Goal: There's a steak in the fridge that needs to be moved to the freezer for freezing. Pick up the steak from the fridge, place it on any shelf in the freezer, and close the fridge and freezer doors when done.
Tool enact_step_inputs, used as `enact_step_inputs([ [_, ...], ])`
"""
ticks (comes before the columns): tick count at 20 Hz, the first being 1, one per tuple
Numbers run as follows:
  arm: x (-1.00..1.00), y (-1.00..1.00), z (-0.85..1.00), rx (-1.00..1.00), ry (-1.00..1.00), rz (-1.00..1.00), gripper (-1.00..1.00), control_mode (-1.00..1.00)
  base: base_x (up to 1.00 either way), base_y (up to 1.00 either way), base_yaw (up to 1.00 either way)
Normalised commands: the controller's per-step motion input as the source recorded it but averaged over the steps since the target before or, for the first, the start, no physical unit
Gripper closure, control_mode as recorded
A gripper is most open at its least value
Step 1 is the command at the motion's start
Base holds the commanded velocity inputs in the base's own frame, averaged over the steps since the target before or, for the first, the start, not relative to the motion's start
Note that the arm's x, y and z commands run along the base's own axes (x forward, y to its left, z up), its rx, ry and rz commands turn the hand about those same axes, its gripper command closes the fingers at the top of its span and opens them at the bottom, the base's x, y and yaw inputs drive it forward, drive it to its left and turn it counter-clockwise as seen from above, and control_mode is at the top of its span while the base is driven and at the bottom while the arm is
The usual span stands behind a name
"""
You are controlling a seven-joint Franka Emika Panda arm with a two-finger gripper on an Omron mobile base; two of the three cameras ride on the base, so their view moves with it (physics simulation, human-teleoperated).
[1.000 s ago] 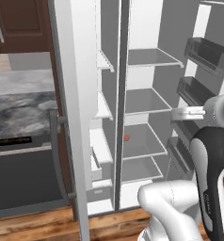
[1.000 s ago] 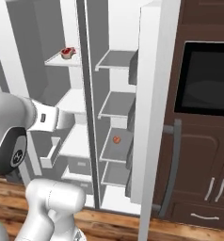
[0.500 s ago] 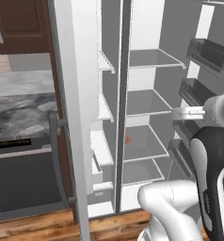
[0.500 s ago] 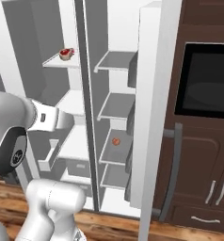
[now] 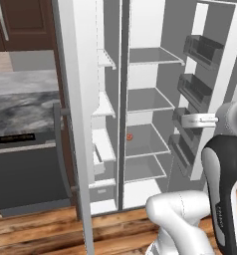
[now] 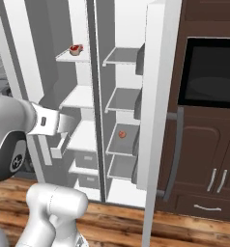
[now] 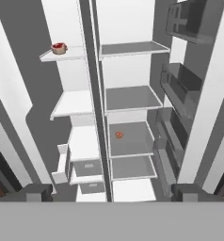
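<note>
We find the steak (image 7: 59,47) on the top narrow white shelf of the freezer (image 7: 74,103), near that shelf's front edge; in the right base view it sits at (image 6: 76,48). It lies well apart from our gripper (image 7: 111,192), up and to the left of where the hand points. Our fingertips (image 7: 37,192) stand wide apart at the bottom of the hand view, with nothing between them and nothing touching them, so the hand is spread and empty.

The fridge (image 7: 130,101), the wider compartment to the right of the dark centre divider, carries broad grey shelves. A small round orange-red ball (image 7: 118,135) rests on its third shelf, close to the divider; it also shows in the left base view (image 5: 130,136) and the right base view (image 6: 121,134).

Both doors stand open. The fridge door (image 5: 210,89) swings out on the right, its bins facing inward beside our arm. The freezer door (image 5: 75,114) stands edge-on at the left, its dark bar handle toward the counter (image 5: 21,107). Between the two doors the way to the shelves is unobstructed.
</note>
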Motion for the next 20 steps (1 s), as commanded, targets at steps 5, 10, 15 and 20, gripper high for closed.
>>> enact_step_inputs([
  [5,-0.28,-0.36,0.0,0.0,-0.01,0.0,-1.0,-1.0,0.0,0.0,0.0],
  [10,-0.67,-0.71,0.0,0.0,-0.03,0.0,-1.0,-1.0,0.0,0.0,0.0],
  [15,-0.32,-0.92,0.02,0.0,-0.01,0.0,-1.0,-1.0,0.0,0.0,0.0],
  [20,-0.26,-0.81,0.07,0.0,-0.09,0.02,-1.0,-1.0,0.0,0.0,0.0],
])
